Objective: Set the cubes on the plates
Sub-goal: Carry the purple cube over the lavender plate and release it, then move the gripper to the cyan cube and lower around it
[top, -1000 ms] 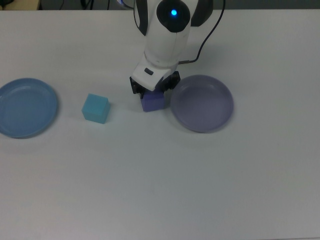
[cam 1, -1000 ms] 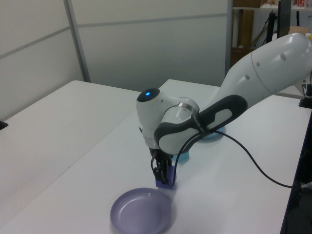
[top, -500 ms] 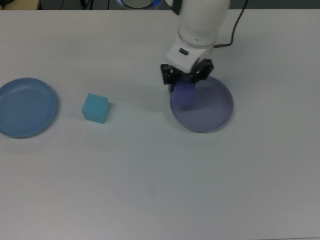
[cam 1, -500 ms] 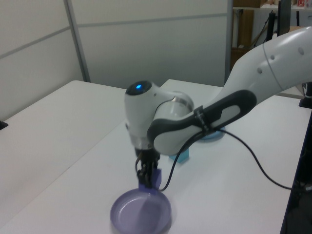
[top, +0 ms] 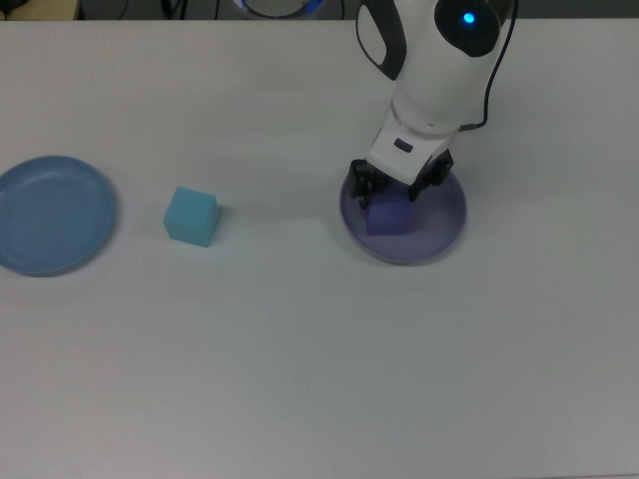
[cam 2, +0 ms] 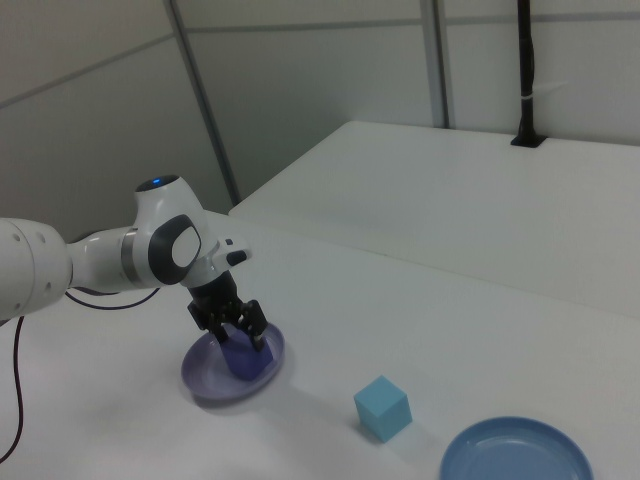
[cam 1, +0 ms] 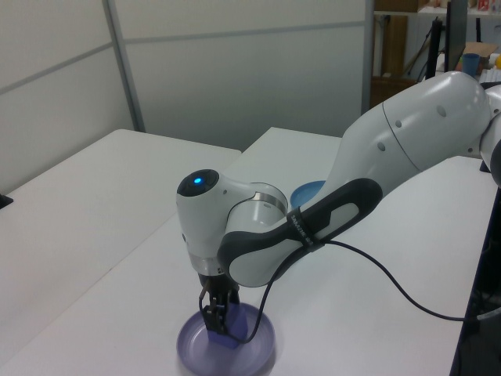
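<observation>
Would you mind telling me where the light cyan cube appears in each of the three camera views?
Top view: the light cyan cube sits left of centre, between the two plates.
Left view: not visible; the arm hides that area.
Right view: it sits low, right of centre.
Shared landmark: the light blue plate, nearest the cube.

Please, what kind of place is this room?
Probably a robotics lab or an office test room. A Franka arm works on plain white tables, grey partition walls stand behind, and its claw handles a purple cube over a lavender plate.
</observation>
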Motion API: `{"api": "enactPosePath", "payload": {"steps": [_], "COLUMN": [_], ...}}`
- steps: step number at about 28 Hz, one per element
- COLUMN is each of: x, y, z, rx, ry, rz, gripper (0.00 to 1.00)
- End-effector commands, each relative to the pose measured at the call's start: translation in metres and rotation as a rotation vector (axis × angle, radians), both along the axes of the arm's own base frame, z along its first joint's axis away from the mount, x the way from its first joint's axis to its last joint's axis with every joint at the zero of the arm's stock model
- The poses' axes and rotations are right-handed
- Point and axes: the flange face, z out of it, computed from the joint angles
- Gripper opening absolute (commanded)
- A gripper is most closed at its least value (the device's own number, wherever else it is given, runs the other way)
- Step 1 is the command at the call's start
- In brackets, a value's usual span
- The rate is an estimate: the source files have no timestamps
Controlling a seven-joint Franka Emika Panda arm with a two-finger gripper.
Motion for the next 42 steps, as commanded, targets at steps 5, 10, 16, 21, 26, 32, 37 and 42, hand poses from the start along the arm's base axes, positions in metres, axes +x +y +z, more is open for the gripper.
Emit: {"api": "enactPosePath", "payload": {"steps": [5, 10, 16, 21, 26, 32, 37, 42], "x": [-0.017, -0.002, 0.016, 0.024, 0.034, 0.045, 0.046, 0.048], "y": [-0.019, -0.075, -0.17, -0.235, -0.265, -0.269, -0.267, -0.274], "z": [0.079, 0.082, 0.071, 0.041, 0.018, -0.012, -0.035, -0.033], "rx": [-0.024, -0.035, -0.041, -0.05, -0.035, 0.004, -0.004, -0.001], "ry": [-0.012, 0.0, 0.011, 0.046, 0.02, -0.013, 0.01, -0.002], "rz": [-0.055, -0.152, -0.334, -0.459, -0.507, -0.547, -0.543, -0.542], "gripper": [1.0, 1.0, 1.0, 1.0, 1.0, 1.0, 1.0, 0.43]}}
